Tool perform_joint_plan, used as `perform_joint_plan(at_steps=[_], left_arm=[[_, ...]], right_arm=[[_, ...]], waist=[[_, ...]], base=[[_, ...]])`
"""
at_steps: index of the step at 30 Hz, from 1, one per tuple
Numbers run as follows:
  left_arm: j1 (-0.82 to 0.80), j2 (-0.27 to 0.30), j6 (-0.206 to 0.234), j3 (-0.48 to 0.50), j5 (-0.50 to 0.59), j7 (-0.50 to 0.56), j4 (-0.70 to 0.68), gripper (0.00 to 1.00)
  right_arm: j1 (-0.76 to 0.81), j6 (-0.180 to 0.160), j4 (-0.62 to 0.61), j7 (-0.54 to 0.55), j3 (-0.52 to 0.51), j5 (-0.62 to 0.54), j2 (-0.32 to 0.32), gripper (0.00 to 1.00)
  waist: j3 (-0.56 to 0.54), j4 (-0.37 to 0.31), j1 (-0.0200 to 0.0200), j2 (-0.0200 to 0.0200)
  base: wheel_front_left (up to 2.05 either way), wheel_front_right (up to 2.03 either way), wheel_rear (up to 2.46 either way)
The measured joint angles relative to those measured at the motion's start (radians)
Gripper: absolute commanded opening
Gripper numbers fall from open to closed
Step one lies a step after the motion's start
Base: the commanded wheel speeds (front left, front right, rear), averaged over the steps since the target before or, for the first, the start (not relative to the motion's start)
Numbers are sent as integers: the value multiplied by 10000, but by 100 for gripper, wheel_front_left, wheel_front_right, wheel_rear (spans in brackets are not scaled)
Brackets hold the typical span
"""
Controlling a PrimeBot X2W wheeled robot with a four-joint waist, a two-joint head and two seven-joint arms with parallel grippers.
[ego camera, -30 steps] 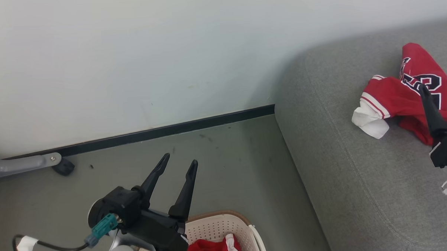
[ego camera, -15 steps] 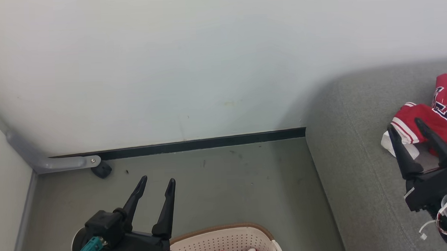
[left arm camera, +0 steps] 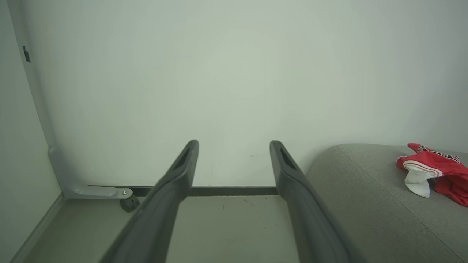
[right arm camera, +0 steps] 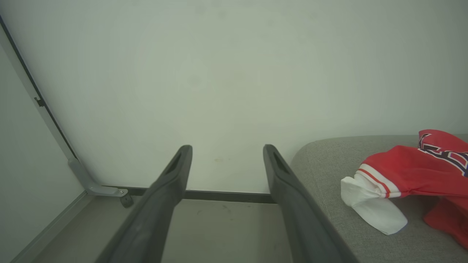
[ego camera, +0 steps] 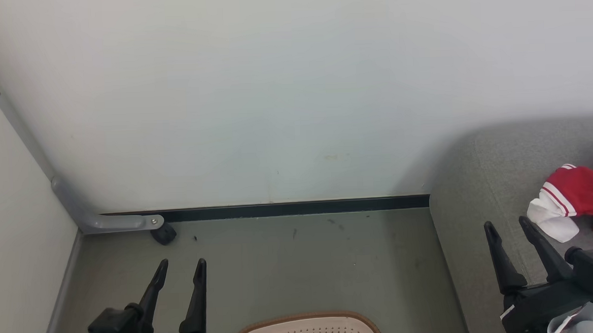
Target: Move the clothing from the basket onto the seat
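Observation:
Red clothing [ego camera: 581,196] with white trim and navy lettering lies crumpled on the grey seat [ego camera: 494,179] at the right; it also shows as clothing [left arm camera: 435,170] on the seat [left arm camera: 369,190], and as clothing [right arm camera: 413,171] on the seat [right arm camera: 329,168]. Only the far brown rim and part of the inner wall of the cream basket [ego camera: 307,324] show at the bottom edge; its bottom is out of view. My left gripper [ego camera: 180,265] is open and empty, left of the basket. My right gripper [ego camera: 506,224] is open and empty over the seat's left end, left of the clothing. Both wrist views show spread fingers [left arm camera: 182,171] [right arm camera: 175,171].
A pale wall with a dark baseboard [ego camera: 288,208] runs across the back. A grey bracket with a black caster [ego camera: 163,234] sits in the left corner, beside a side wall [ego camera: 18,235]. Grey-green floor [ego camera: 290,265] lies between basket, wall and seat.
The camera has swung left and up, so seat and basket slid right and down. My right gripper has come away from the clothing, open. The red cloth in the basket has left view.

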Motion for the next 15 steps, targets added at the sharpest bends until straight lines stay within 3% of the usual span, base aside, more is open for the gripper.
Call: perform_joint_plan(at_steps=[15], left_arm=[[515, -219, 232, 648, 412, -2, -366, 100]], right_arm=[[808, -295, -782, 0, -334, -481, 796, 100]], waist=[[82, 23, 0, 0]], base=[[0, 0, 0]])
